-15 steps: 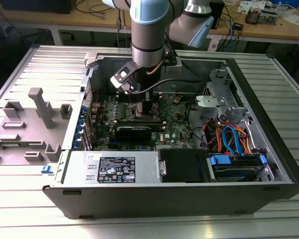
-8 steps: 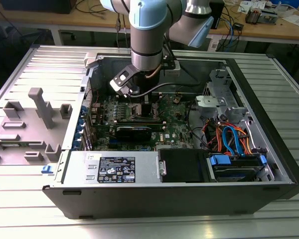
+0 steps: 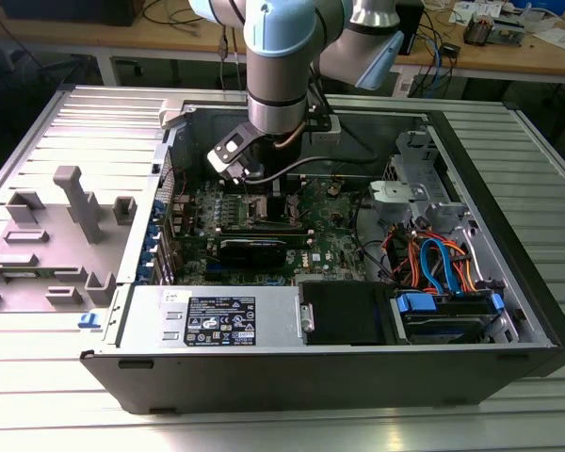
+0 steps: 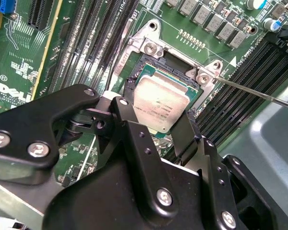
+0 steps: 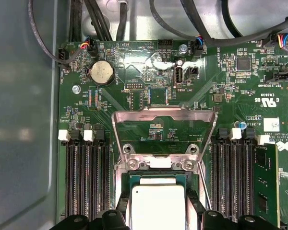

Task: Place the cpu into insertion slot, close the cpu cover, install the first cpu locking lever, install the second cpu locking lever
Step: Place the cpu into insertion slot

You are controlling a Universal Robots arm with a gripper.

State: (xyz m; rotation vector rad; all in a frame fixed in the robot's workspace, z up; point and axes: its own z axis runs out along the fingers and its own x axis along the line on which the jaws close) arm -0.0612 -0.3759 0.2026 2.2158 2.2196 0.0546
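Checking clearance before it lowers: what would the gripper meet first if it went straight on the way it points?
The gripper, holding the cpu, would likely meet the open socket just beyond it; the gap is unclear.

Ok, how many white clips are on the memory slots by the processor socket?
4: two white plastic clips on the black slots beside the grey case wall, two across the silvery square cpu. The slots' other ends are hidden, so more may exist.

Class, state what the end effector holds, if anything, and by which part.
The end effector grips the cpu by two opposite side edges.
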